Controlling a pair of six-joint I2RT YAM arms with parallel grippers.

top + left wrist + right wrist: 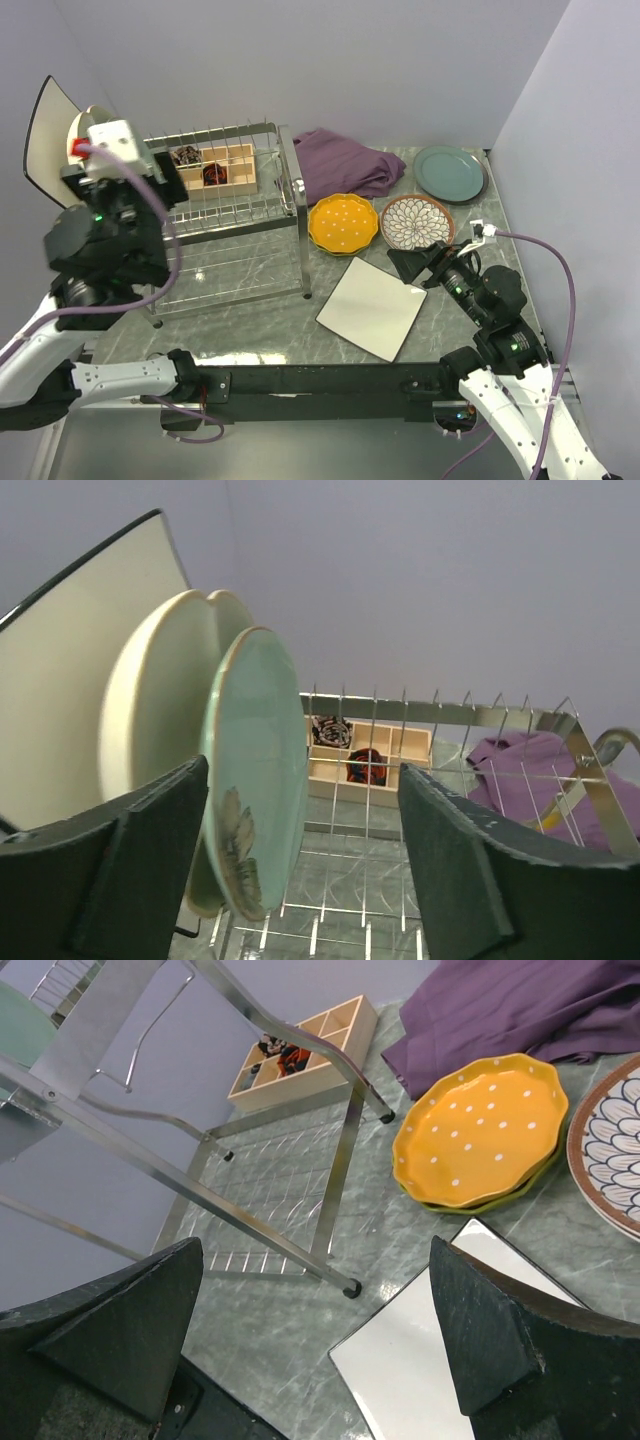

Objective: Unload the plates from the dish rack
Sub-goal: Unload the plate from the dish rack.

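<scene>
Black fingers of my left gripper [302, 770] stand apart around the lower rim of a teal plate [262, 750], the rim just beside the left finger, clear room toward the right one. 2 cream plates [150, 710] and a square plate [60, 670] stand upright behind it in the rack [440, 715]. My right gripper [316, 1250] hangs wide open above a white plate [430, 1360] lying flat on the table [270, 1330], near the rack.
</scene>
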